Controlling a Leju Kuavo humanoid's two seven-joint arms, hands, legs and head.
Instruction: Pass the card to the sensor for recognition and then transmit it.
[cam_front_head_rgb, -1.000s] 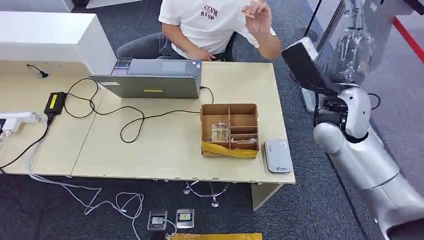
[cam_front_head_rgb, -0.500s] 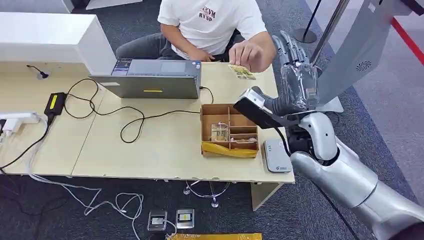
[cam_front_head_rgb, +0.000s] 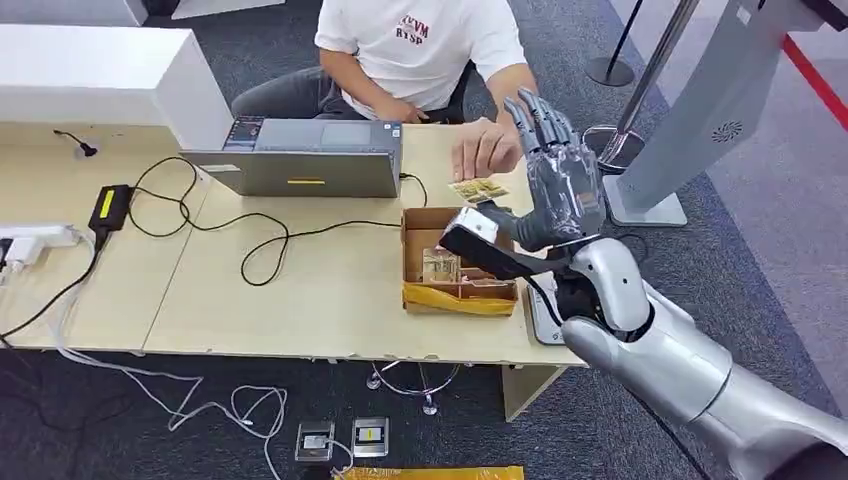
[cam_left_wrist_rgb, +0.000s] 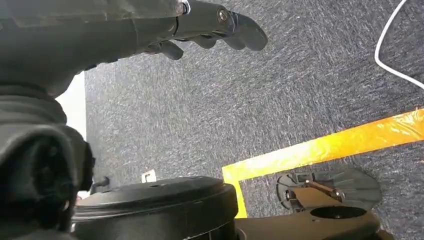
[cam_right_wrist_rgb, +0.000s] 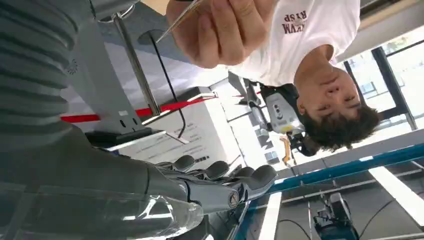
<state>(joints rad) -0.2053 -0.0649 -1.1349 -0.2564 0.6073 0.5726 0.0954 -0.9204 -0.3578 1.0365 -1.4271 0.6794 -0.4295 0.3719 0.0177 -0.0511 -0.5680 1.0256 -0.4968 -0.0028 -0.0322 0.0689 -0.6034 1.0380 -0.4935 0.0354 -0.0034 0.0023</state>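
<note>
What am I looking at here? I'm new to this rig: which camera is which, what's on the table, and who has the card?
This is a humanoid robot with two silver arms. The wide picture looks down from its head. Its right hand is raised with fingers spread and holds nothing. The person's hand holds the card over the table. On the table are a laptop, a divided box and a grey sensor, partly hidden by the arm. The right wrist picture is turned and shows the person. The left wrist picture looks at the carpet; the left hand there holds nothing.
</note>
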